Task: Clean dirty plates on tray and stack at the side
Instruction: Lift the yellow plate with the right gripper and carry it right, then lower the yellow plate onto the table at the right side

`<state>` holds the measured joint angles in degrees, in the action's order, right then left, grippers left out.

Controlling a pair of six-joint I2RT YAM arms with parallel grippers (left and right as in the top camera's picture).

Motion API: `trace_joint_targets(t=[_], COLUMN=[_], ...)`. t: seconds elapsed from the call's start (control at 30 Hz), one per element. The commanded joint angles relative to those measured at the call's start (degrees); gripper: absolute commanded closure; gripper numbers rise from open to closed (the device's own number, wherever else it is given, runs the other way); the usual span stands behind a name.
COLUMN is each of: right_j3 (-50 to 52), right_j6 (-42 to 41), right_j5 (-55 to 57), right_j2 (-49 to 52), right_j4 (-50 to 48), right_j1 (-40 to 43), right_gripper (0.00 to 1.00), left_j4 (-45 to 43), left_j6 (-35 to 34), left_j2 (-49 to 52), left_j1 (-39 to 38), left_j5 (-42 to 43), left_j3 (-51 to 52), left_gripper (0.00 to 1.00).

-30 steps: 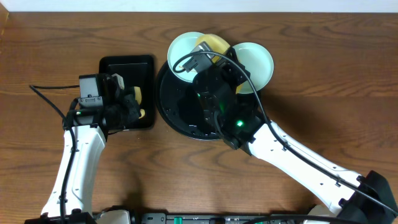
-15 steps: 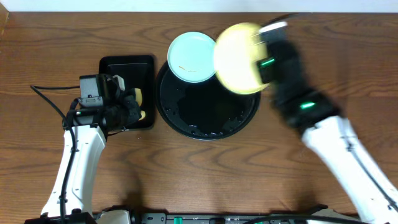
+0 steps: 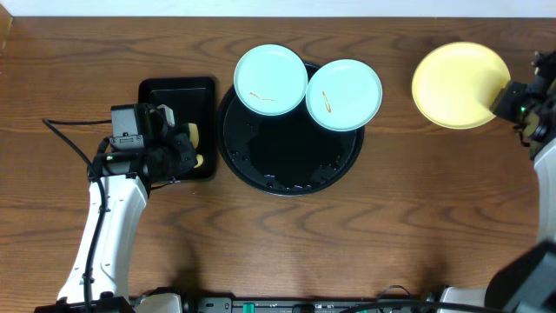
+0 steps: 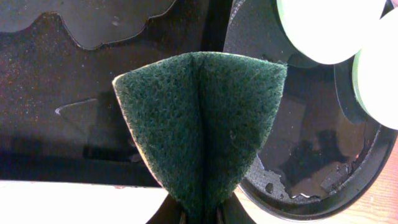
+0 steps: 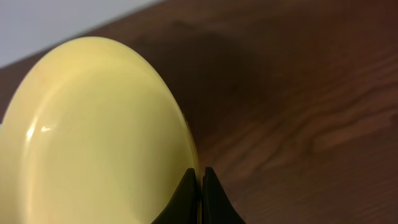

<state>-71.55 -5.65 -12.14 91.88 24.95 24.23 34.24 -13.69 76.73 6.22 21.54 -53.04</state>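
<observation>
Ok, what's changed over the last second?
The right gripper, shut on the yellow plate, carried it from the round tray out to the far right. Both mint plates and the left gripper with its sponge stayed put.

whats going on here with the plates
The right gripper grips the yellow plate by its edge, far out to the right, off the round tray. The left gripper pinches a folded green scouring pad above the rectangular tray. Two mint-green plates, both with orange smears, rest on the round tray's far rim.
</observation>
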Motion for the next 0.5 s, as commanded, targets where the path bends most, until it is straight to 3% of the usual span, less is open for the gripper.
trace_joint_targets(t=[0.0, 0.37, 0.47], right_j3=[-0.66, -0.66, -0.66], right_j6=[-0.94, -0.94, -0.92], right_j5=[-3.82, -3.76, -3.78], right_j2=[5.31, 18.32, 19.12], right_j4=[-2.51, -7.56, -7.58], right_j1=[1.46, 1.64, 1.64], right_gripper=[0.99, 0.99, 0.94], left_j4=[-0.04, 0.44, 0.44], left_j6=[0.52, 1.68, 1.86], left_j2=[0.37, 0.37, 0.37], left_j1=[0.24, 0.24, 0.24], left_j5=[0.28, -0.37, -0.35], left_j3=[-0.35, -0.35, -0.35], left_gripper=[0.92, 0.92, 0.92])
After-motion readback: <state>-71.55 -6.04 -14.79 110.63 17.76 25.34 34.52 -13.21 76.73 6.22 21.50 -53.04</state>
